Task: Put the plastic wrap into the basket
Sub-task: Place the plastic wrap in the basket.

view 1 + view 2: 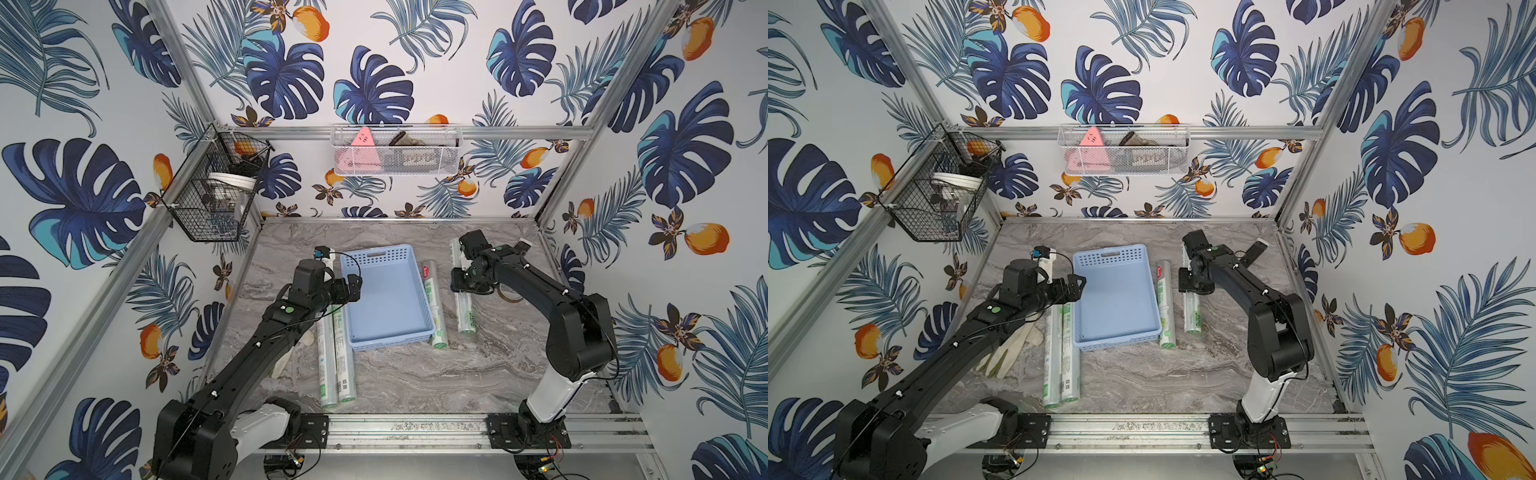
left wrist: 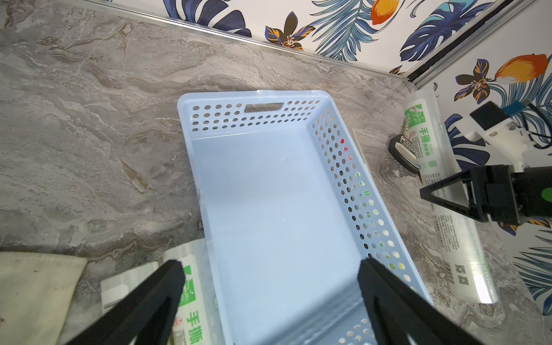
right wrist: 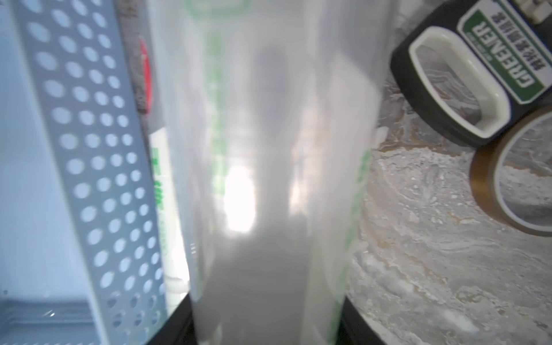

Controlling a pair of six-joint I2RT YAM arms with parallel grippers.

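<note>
Right wrist view: my right hand (image 3: pixel 268 331) clamped on outermost plastic wrap roll (image 3: pixel 268 134), beside basket (image 3: pixel 89 149). Left hand (image 2: pixel 270 268) spread wide, empty, over basket rim. I judge nothing done: basket bare, all four rolls (image 1: pixel 328 365) outside it.

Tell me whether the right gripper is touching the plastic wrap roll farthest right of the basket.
Touching. In the right wrist view the right gripper clamps the plastic wrap roll, fingers pressed against both sides.

Black arms (image 1: pixel 540 286) with white base links (image 1: pixel 552 395) and green round markings (image 1: pixel 287 309).
</note>
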